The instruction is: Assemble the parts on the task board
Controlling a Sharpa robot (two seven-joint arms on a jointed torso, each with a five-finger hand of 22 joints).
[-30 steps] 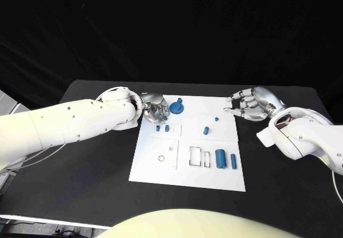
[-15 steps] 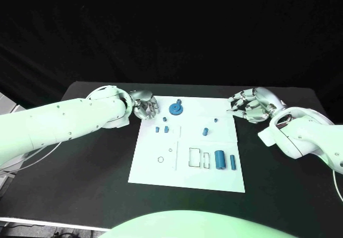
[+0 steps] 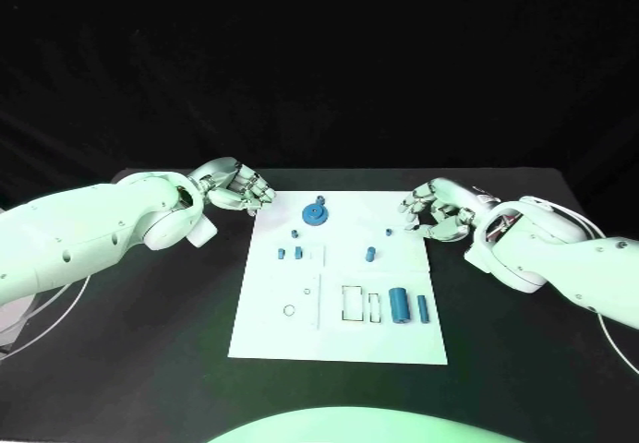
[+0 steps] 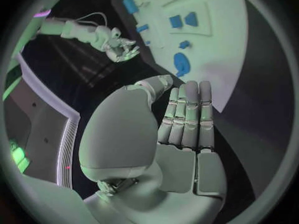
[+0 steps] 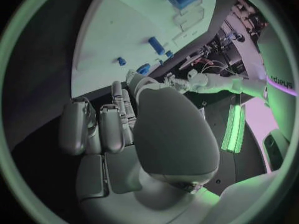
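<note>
A robot lab: black-draped table (image 3: 160, 369), white task board (image 3: 267, 332) with blue parts (image 3: 398, 304).

Black table (image 3: 160, 305), matte top, running from 9 to 3 o'clock across the head view and down to 6; far edge sits just past centre toward 12. Behind it, from 10 round to 2 o'clock, a black curtain (image 3: 333, 83), faint folds, no seams or windows visible. Greenish light over the whole scene. Right wrist view: bright green light strip (image 5: 233, 129) at about 3 o'clock, with a purple-lit patch beside it toward the rim. At 9 o'clock in the head view, thin pale cables (image 3: 40, 318) hang from the left arm.
</note>
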